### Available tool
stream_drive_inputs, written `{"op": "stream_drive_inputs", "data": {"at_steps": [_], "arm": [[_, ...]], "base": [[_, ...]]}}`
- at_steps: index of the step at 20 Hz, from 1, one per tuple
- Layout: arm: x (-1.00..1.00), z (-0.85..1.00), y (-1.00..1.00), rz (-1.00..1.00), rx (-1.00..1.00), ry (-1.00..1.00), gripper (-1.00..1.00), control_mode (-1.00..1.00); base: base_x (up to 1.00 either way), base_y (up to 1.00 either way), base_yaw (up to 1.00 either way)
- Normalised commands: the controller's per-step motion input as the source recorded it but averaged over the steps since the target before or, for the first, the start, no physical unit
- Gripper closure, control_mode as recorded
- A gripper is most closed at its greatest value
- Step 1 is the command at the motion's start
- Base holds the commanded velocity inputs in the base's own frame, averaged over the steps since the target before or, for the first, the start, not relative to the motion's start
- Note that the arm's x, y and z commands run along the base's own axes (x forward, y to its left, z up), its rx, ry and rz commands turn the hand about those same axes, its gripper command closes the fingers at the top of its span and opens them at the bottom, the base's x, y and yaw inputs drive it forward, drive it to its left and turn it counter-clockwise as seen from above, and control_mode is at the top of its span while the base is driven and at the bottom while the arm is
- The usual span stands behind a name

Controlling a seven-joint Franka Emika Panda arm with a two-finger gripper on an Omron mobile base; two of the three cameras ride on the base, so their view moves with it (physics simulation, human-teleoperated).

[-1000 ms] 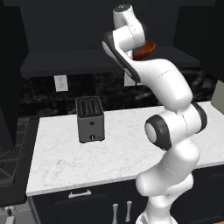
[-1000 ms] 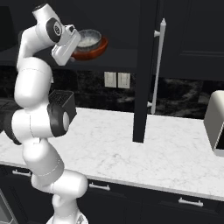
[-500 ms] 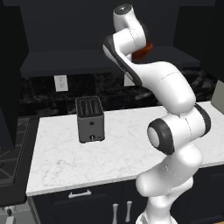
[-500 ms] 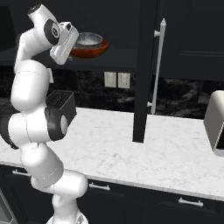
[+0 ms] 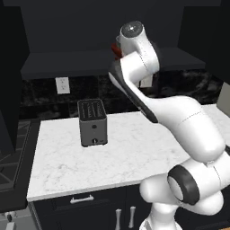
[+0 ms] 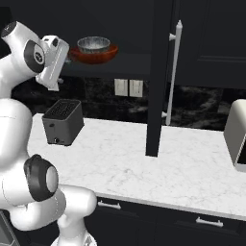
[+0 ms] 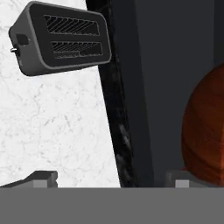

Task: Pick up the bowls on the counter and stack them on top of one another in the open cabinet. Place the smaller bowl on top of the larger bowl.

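The smaller bowl [image 6: 93, 44] is sitting inside the larger bowl [image 6: 92, 54], the grey one nested upright in the red-brown one, and the stack is resting on the shelf floor of the open cabinet [image 6: 120, 65]. In the left base view a sliver of the red-brown bowl [image 5: 116, 50] is peeking out from behind the arm's upper joint. In the hand view its rounded red-brown wall [image 7: 204, 127] is filling the right edge, against the dark cabinet face.

The pincer [image 7: 111, 178] is standing wide open, its two pale tips far apart at the bottom of the hand view, and it is gripping nothing. One finger [image 7: 186, 179] is lying just beside the larger bowl's wall; whether it is touching it I cannot tell. In the right base view the hand [image 6: 53, 62] is hanging just to the left of the bowl stack, at about the stack's height.

Below the stack and to its left in the right base view, a dark toaster [image 6: 62, 121] is standing on the white marble surface [image 6: 144, 168]. A tall dark panel with a silver handle [image 6: 172, 72] is rising to the right of the stack, and farther right a pale appliance [image 6: 235, 134] is sitting at the surface's end.
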Motion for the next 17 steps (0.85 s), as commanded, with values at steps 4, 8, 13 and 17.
{"op": "stream_drive_inputs", "data": {"at_steps": [4, 8, 13, 17], "arm": [[-1.0, -0.65, 0.0, 0.08, 0.0, 0.0, -1.0, -1.0], [-1.0, -0.98, 0.0, 0.08, -0.01, 0.13, -1.0, -1.0], [-1.0, -1.0, 0.01, 0.03, -0.02, 0.23, -1.0, -1.0], [-0.78, -1.0, 0.02, 0.0, -0.02, 0.15, -1.0, -1.0]], "base": [[0.0, 0.0, 0.0], [0.0, 0.0, 0.0], [0.0, 0.0, 0.0], [0.0, 0.0, 0.0]]}}
